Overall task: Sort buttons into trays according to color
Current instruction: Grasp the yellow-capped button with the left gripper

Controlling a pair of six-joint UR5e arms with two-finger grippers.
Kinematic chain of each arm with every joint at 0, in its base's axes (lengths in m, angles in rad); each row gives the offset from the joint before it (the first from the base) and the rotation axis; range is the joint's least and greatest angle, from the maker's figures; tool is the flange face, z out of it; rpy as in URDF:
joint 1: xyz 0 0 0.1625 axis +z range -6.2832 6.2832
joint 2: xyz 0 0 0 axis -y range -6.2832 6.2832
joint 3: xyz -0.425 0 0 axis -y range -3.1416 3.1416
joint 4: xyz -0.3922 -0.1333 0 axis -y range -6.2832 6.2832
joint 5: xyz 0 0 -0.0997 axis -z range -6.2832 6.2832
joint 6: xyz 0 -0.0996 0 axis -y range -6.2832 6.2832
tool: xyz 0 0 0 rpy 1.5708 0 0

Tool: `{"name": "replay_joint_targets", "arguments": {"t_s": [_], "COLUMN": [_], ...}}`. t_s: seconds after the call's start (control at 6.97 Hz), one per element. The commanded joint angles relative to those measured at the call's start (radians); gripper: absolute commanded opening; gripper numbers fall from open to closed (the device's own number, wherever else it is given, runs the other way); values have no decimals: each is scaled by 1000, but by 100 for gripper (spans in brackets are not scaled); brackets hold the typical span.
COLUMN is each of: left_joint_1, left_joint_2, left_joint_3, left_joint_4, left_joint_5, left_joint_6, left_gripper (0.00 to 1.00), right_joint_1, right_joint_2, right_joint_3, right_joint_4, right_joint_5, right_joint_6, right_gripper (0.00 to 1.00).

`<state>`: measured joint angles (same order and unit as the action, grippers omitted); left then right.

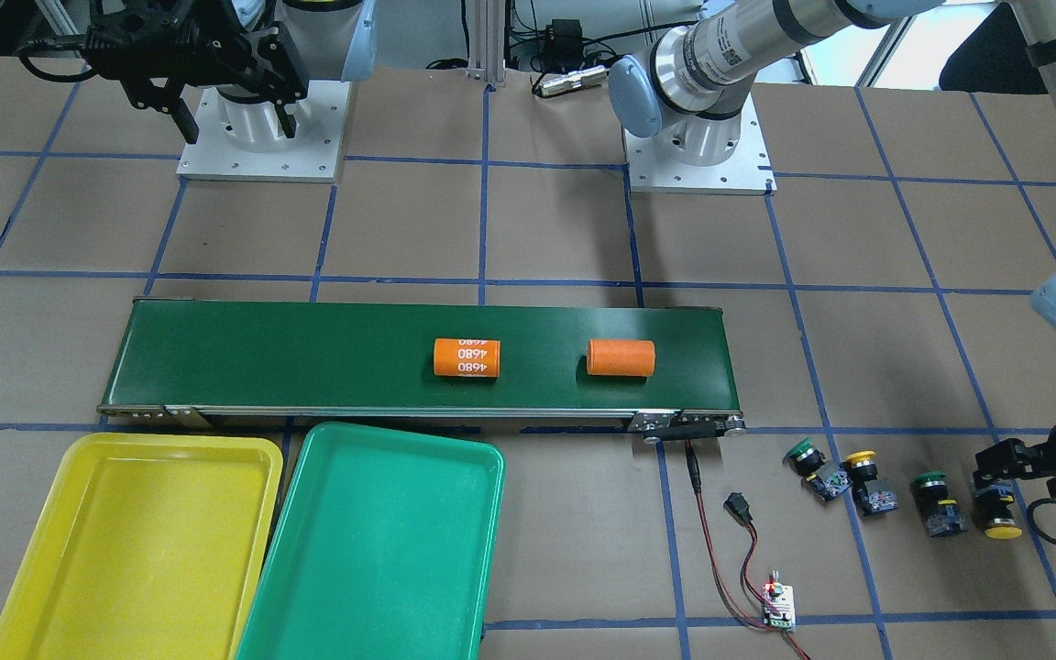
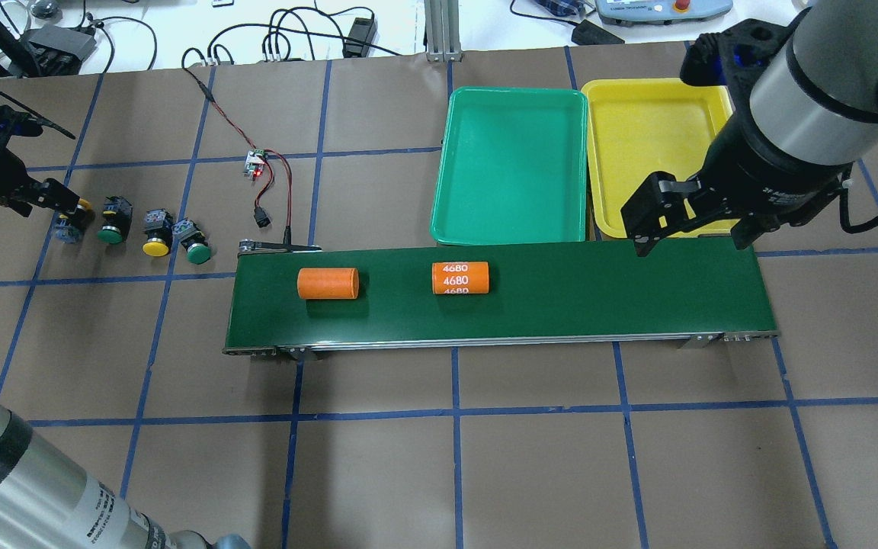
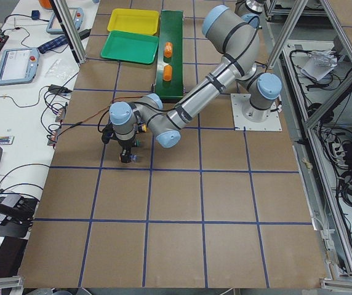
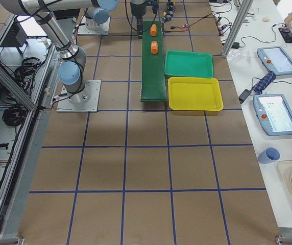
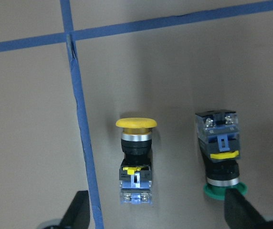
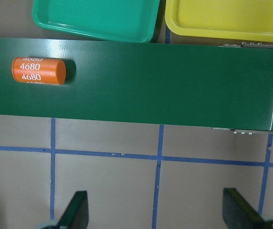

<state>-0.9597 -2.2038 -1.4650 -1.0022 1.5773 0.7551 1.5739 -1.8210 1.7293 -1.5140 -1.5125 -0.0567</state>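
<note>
Four buttons lie in a row on the table. From the conveyor end outward they are green (image 1: 808,458), yellow (image 1: 867,478), green (image 1: 936,502) and yellow (image 1: 1000,515). My left gripper (image 5: 159,215) is open. It hovers over the outermost yellow button (image 5: 136,162), which lies on its side between the fingers (image 5: 79,212). A green button (image 5: 221,152) lies beside it. The yellow tray (image 1: 134,541) and the green tray (image 1: 381,550) hold nothing. My right gripper (image 2: 689,229) is open and empty, high above the conveyor's end by the yellow tray (image 2: 652,137).
A long dark-green conveyor belt (image 1: 308,367) carries two orange cylinders, one printed 4680 (image 1: 467,357) and one plain (image 1: 621,357). A small circuit board (image 1: 778,607) with red and black wires lies between the conveyor end and the buttons.
</note>
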Motion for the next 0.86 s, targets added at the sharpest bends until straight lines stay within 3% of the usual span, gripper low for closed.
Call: {"name": "replay_joint_targets", "arguments": {"t_s": [0.0,0.29,0.43,0.57,0.72], "left_joint_1": [2,2,2,2,2], "left_joint_2": [-28,-37,-39,-42,-45], "left_joint_3": [0,0,2,2,3], "left_joint_4": [1,2,2,2,2], "left_joint_5": [3,-5,-5,4,6], "left_joint_6": [4,6,6,6,6], "left_gripper": [100,100,83,29,0], "right_joint_1": [0,0,0,-2,-2], "right_joint_2": [-6,-6,-6,-6,-6], "right_joint_3": [6,6,6,6,6], "right_joint_4": [0,0,0,0,0], "right_joint_5": [0,0,0,0,0], "right_joint_6": [0,0,0,2,0], "right_gripper": [100,100,100,100,100]}}
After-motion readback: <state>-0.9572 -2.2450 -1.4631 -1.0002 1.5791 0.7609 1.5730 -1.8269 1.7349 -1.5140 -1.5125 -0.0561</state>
